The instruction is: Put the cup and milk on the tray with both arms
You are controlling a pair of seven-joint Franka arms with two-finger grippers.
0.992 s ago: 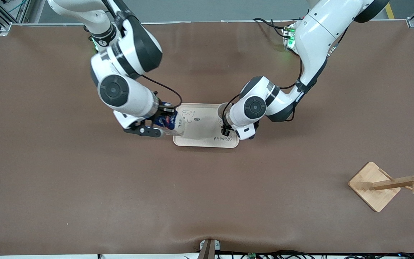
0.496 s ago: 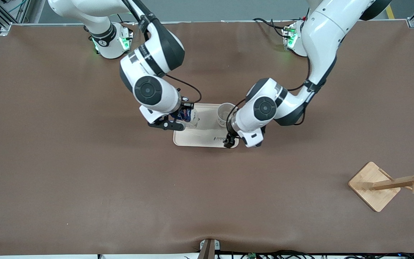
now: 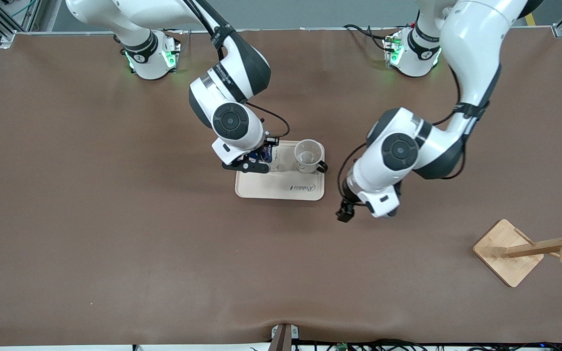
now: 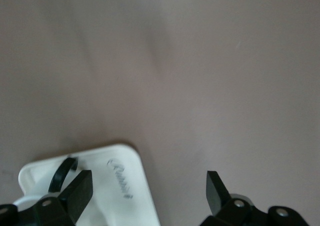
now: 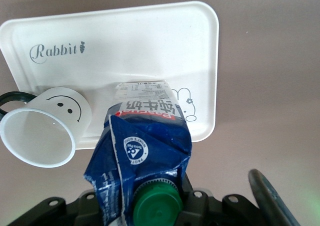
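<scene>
Nearest to my front camera I have the pale wooden peg rack (image 3: pixel 530 251), lying on its square base toward the left arm's end of the brown table (image 3: pixel 115 243), well apart from everything else.

Next comes the left arm's black two-finger gripper (image 3: pixel 345 214), hanging over bare tabletop just off the tray's corner. In the left wrist view (image 4: pixel 147 191) I see its fingers spread wide with nothing between them.

Then the cream rectangular tray with rounded corners and "Rabbit" script (image 3: pixel 281 187), roughly midway between the two arms' ends of the table. On its part farther from the camera stands the white ceramic mug with a black smiley face and a black loop handle (image 3: pixel 309 156), upright and free of any gripper, at the tray's end toward the left arm.

Beside the mug, toward the right arm's end, the right arm's black gripper (image 3: pixel 261 158) is pinched on the small blue gable-top milk carton with a green round cap (image 5: pixel 145 156). From the right wrist view the carton sits over the tray next to the mug (image 5: pixel 45 131); I cannot tell whether its bottom touches the tray (image 5: pixel 125 41).
</scene>
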